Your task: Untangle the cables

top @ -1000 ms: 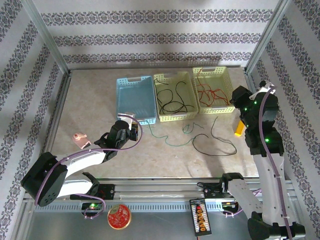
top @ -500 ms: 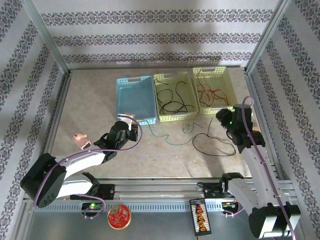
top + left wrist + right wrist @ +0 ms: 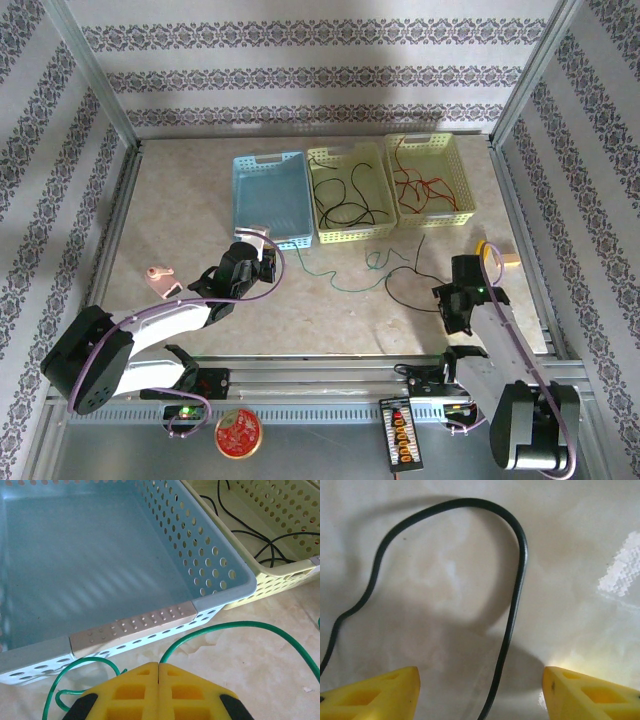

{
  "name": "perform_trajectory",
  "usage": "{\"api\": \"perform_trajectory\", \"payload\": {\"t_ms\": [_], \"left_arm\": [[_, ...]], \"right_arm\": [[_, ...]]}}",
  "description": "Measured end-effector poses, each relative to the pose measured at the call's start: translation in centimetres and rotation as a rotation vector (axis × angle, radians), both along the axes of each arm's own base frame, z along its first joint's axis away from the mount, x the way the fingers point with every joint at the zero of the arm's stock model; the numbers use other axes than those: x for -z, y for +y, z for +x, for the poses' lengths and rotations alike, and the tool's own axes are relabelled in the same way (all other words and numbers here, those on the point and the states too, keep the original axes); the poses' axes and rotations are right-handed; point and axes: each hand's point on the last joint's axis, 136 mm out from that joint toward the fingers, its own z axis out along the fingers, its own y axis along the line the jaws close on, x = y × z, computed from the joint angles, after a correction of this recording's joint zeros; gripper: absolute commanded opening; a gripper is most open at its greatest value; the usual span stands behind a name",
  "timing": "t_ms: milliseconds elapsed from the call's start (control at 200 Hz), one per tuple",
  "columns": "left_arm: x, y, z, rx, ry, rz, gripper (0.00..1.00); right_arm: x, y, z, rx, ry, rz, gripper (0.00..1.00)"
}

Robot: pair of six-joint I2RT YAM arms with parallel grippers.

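Observation:
A green cable [image 3: 340,287] lies on the table in front of the baskets. My left gripper [image 3: 262,262] is shut on one end of it by the blue basket [image 3: 268,198]. In the left wrist view the green cable [image 3: 225,626] curves out from between the closed yellow fingertips [image 3: 158,666]. A black cable [image 3: 391,285] loops on the table to the right. My right gripper [image 3: 452,303] hangs low over it, open, and the black cable [image 3: 520,570] runs down between the spread fingers [image 3: 480,680] untouched. More black cables lie in the middle basket [image 3: 350,190], red ones in the right basket [image 3: 432,180].
The blue basket's near rim [image 3: 220,592] stands just ahead of the left fingers. A pink object [image 3: 160,280] lies at the left, a small yellow and wood block [image 3: 497,252] at the right. A red tin [image 3: 238,435] and a button box [image 3: 400,432] sit below the table's front rail.
The right arm has swung down from beside the right basket to just above the black cable on the table, and its jaws have opened. The left arm has not moved.

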Motion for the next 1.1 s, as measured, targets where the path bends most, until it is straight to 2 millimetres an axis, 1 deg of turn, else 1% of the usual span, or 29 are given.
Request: {"api": "perform_trajectory", "payload": {"t_ms": [85, 185, 255, 370, 425, 445, 600, 655, 715, 785, 855, 895, 1005, 1050, 1100], "left_arm": [[0.0, 0.1, 0.0, -0.004, -0.003, 0.003, 0.0], [-0.1, 0.0, 0.0, -0.004, -0.004, 0.005, 0.0], [-0.1, 0.1, 0.0, -0.01, -0.006, 0.007, 0.0], [-0.1, 0.1, 0.1, -0.013, -0.007, 0.009, 0.0], [-0.1, 0.2, 0.1, -0.014, -0.007, 0.009, 0.0], [-0.1, 0.2, 0.1, -0.014, -0.007, 0.009, 0.0], [-0.1, 0.3, 0.1, -0.021, -0.01, 0.013, 0.0], [-0.1, 0.3, 0.1, -0.023, -0.011, 0.014, 0.0], [-0.1, 0.3, 0.1, -0.024, -0.011, 0.014, 0.0], [-0.1, 0.4, 0.2, -0.027, -0.012, 0.016, 0.0], [-0.1, 0.4, 0.3, -0.03, -0.01, 0.019, 0.0], [0.0, 0.3, 0.4, -0.033, -0.009, 0.022, 0.0], [0.0, 0.4, 0.7, -0.046, -0.01, 0.031, 0.0], [0.0, 0.5, 0.8, -0.053, -0.012, 0.034, 0.0], [0.0, 0.7, 0.9, -0.061, -0.015, 0.038, 0.0]], "right_arm": [[0.3, -0.1, 0.0, 0.013, 0.029, 0.005, 0.64], [0.6, -0.2, -0.2, 0.013, 0.084, 0.008, 0.55], [0.8, -0.2, -0.5, 0.014, 0.123, 0.009, 0.42], [0.9, -0.4, -1.3, 0.016, 0.178, 0.008, 0.1], [0.9, -0.5, -1.5, 0.003, 0.189, 0.005, 0.01], [0.9, -0.5, -1.5, 0.008, 0.19, 0.006, 0.0], [0.5, -0.4, -1.1, -0.034, 0.161, -0.002, 0.0], [-0.1, -0.3, 0.4, -0.061, 0.087, -0.01, 0.0], [-1.9, -0.3, 2.4, -0.106, -0.02, -0.037, 0.0], [-5.2, -0.5, 4.5, -0.149, -0.15, -0.088, 0.0], [-9.7, -1.2, 6.6, -0.179, -0.284, -0.161, 0.0], [-12.8, -1.5, 7.6, -0.204, -0.357, -0.218, 0.0], [-20.0, -2.3, 9.2, -0.254, -0.503, -0.376, 0.0], [-22.3, -2.5, 9.4, -0.271, -0.539, -0.434, 0.0], [-24.4, -2.7, 9.5, -0.289, -0.57, -0.498, 0.0]]}}
